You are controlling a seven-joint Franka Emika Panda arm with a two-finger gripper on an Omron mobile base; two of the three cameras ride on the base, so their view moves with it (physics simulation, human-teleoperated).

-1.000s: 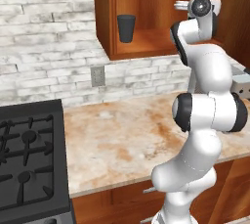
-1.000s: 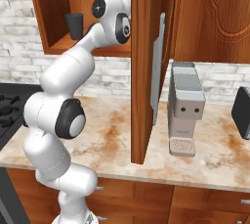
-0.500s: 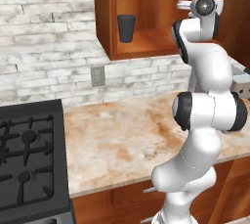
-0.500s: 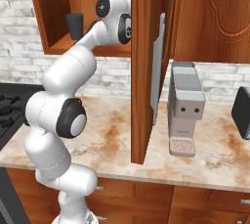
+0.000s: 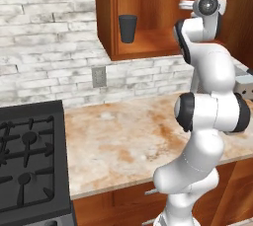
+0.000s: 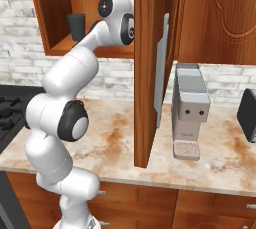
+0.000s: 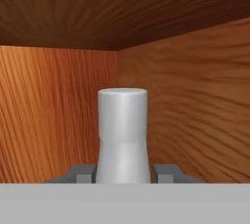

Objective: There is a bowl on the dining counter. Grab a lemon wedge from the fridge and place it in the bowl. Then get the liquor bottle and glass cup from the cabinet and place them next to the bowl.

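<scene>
Gripper closed on the liquor bottle inside the open wall cabinet

In the hand view, the gripper [image 7: 123, 173] has its 2 fingertips [image 7: 82, 173] pressed against either side of the grey liquor bottle [image 7: 122, 135], near the cabinet's back corner. The dark glass cup [image 5: 128, 28] stands upright on the same cabinet [image 5: 148, 42] shelf, well apart to the left; whether it holds anything cannot be told. A grey coffee machine [image 6: 190, 110] sits on the counter [image 6: 120, 138]. No readable labels.
</scene>
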